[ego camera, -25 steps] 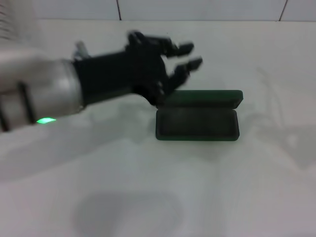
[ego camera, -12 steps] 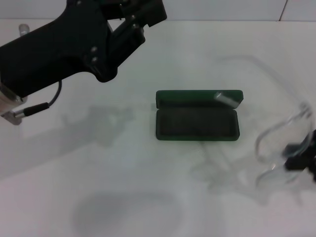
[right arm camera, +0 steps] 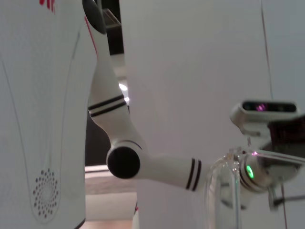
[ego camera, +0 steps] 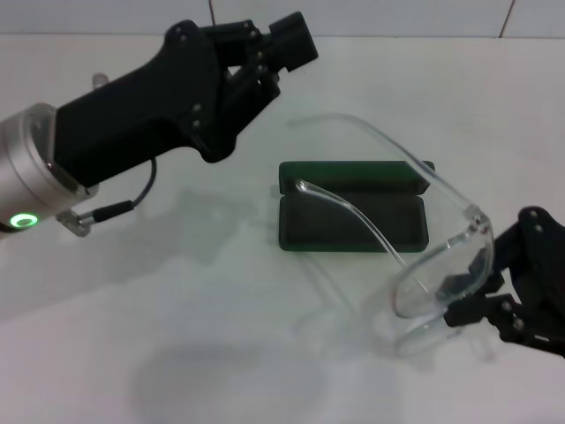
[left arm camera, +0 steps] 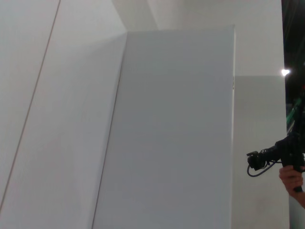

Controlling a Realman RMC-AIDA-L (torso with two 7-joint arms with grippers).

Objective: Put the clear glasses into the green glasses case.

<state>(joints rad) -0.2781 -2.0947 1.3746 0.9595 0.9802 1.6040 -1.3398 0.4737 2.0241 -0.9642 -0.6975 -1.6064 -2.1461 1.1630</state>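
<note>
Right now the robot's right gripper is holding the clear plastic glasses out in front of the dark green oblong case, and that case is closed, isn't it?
Not quite: the dark green oblong case is open, its lid standing up behind the tray, as the head view shows. The rest holds: the right gripper holds the clear plastic glasses by a lens, in front of the case.

The green glasses case (ego camera: 353, 216) is coloured dark green, with a darker lining. The clear glasses (ego camera: 415, 238) are colourless and transparent. Both the left gripper (ego camera: 274, 49) and the right gripper (ego camera: 494, 291) are black. The table (ego camera: 221, 336) is plain white.
</note>
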